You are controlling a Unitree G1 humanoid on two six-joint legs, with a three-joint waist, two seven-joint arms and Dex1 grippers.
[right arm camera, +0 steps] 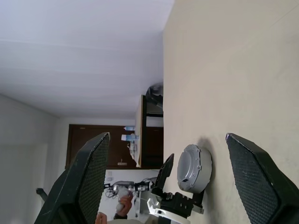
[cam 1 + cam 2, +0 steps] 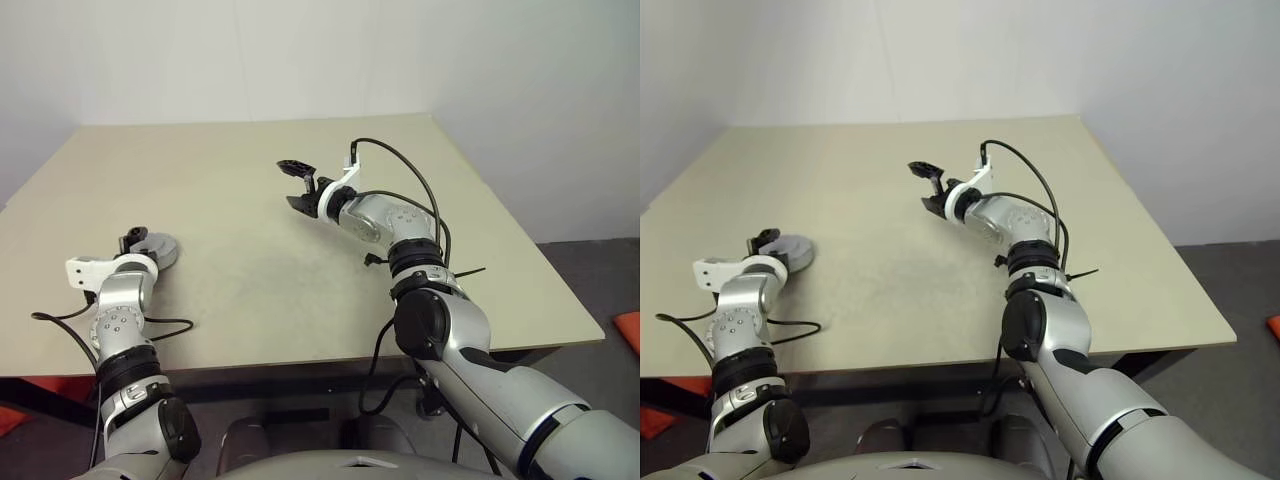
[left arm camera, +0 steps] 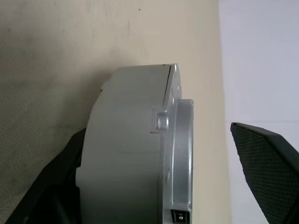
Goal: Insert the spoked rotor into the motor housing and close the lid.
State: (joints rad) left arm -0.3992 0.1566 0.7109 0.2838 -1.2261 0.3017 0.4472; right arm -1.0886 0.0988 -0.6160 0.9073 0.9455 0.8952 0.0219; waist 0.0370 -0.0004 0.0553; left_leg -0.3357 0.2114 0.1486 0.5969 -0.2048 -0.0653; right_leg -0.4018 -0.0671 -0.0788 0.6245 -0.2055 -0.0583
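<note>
Lid (image 2: 155, 249) lying shut over motor housing near table's (image 2: 250, 200) left edge; left gripper (image 2: 135, 240) spreading fingers around it; right gripper (image 2: 297, 185) hovering mid-table, fingers gaping.

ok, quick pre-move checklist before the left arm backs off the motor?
1. Lid closed on the housing: ok, the right wrist view shows the silvery disc flat over the round body.
2. Rotor inside: cannot tell, the closed lid hides it.
3. Left tool released: ok, the fingers stand apart on either side of the housing.
4. Right tool clear: ok, open, empty, raised over mid-table, well away from the housing.
5. Retreat path for the left tool: ok, nothing else lies near it on the table.
6. Housing away from the table edge: ok, though it sits toward the table's left side.
</note>
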